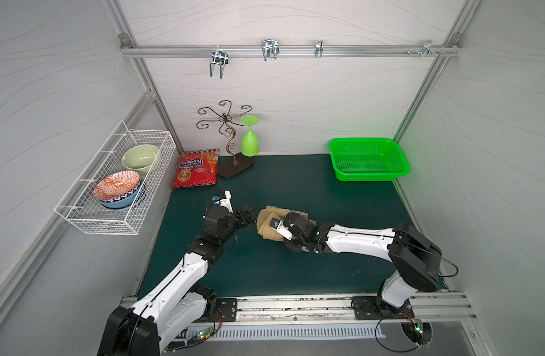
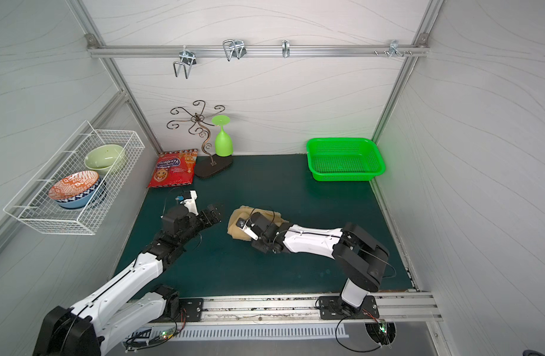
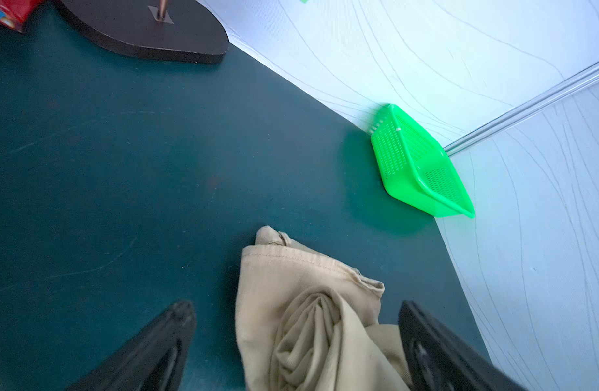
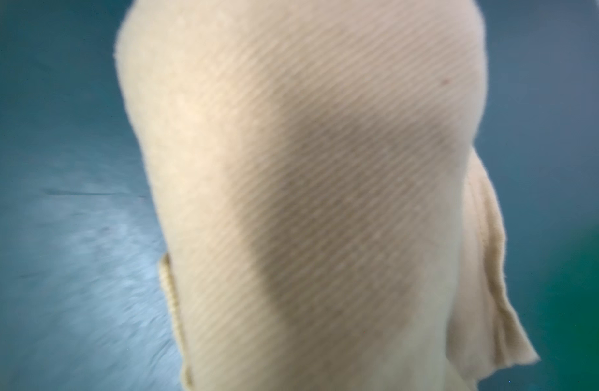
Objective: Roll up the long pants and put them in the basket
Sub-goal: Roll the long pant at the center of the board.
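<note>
Now the rolled long pants (image 1: 266, 223) sit on the table (image 1: 296, 185): left tool (image 1: 249, 212) gapes, released, at their nine o'clock; right tool (image 1: 291, 228) is at the roll, its grip impossible to tell.

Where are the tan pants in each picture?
Top view: the long pants lie bundled at mid-picture.
Top view: same bundle, slightly further left.
Left wrist: close up, between the left gripper's open jaws.
Right wrist: blurry cloth filling most of the frame.
Shared landmark: the green basket, in both top views and left wrist.
</note>
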### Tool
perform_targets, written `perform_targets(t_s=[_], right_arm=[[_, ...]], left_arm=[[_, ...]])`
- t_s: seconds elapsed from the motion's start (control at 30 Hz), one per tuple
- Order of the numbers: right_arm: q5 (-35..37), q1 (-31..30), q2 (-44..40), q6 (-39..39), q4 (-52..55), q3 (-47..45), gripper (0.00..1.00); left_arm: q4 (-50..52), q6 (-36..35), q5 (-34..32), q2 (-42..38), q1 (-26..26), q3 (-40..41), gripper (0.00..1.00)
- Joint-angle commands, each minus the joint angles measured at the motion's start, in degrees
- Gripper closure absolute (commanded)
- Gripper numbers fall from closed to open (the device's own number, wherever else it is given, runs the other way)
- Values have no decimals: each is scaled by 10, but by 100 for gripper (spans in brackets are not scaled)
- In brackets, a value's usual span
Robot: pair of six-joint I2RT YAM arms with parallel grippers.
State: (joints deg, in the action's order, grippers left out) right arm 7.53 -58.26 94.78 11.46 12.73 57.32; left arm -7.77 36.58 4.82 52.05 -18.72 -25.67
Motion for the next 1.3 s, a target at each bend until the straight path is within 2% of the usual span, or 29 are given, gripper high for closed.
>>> perform_targets(t_s=[0.0, 0.03, 0.13, 0.3, 0.43, 0.53, 0.6, 0.73, 0.97, 1.0, 1.07, 1.1, 1.27], right_arm=[[-318, 77, 10, -71, 176, 75, 100], [-387, 108, 22, -80, 195, 100, 100], [-514, 174, 79, -78, 254, 164, 100], [-532, 234, 180, -79, 272, 216, 100], [-500, 232, 206, -97, 223, 197, 100], [-494, 231, 214, -121, 164, 164, 100], [-493, 231, 219, -134, 131, 142, 100], [-483, 231, 237, -148, 101, 125, 100], [-482, 232, 225, -165, 57, 96, 86], [-481, 232, 221, -167, 49, 89, 83], [-477, 230, 210, -170, 34, 78, 76], [-470, 227, 202, -167, 26, 72, 74], [-396, 211, 130, -166, -32, 8, 49]], left_arm=[[48, -17, 14, -7, 1, 20, 1], [45, -19, 27, -9, 1, 29, 1], [19, -20, 57, -26, 0, 59, 1], [29, -42, 68, -69, -3, 70, 1], [28, -57, 77, -93, -17, 49, 1], [5, -72, 73, -76, -44, 18, 1], [-26, -84, 81, -31, -59, -6, 1], [-90, -93, 111, 126, -69, -63, 5], [-137, -137, 126, 332, -78, -152, 17], [-138, -141, 121, 353, -82, -162, 19], [-122, -150, 106, 392, -89, -181, 38], [-106, -151, 96, 412, -92, -192, 41], [-49, -131, 21, 478, -99, -201, 45]])
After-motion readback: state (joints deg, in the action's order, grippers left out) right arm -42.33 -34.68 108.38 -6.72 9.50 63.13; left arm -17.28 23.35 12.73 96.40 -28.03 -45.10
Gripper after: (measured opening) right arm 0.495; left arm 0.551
